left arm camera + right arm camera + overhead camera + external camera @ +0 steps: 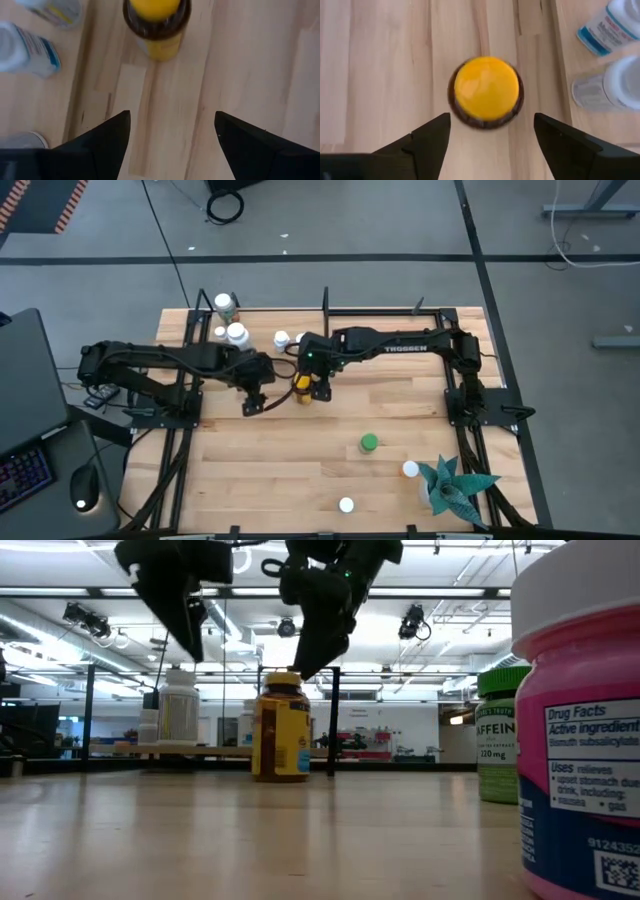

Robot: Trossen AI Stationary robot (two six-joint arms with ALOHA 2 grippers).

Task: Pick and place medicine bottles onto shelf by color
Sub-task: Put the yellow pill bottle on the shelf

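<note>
An amber medicine bottle with a yellow cap (pixel 300 387) (pixel 486 90) stands upright on the wooden tabletop, just in front of the shelf (pixel 200 750). My right gripper (pixel 492 120) (pixel 305 665) hovers open above it, one finger on either side of the cap and clear of it. My left gripper (pixel 172 117) (pixel 253 402) hangs open to the left of the bottle (pixel 157 25), nothing between its fingers. White bottles (pixel 237 333) (pixel 178 710) stand on the shelf at the far left.
A green-capped bottle (pixel 369 443) (pixel 503 735) and two white-capped ones (pixel 410 469) (pixel 346 505) stand on the near right of the table. A pink bottle (pixel 580 730) stands close to the low camera. The teal plant (pixel 455 485) is at the near right corner.
</note>
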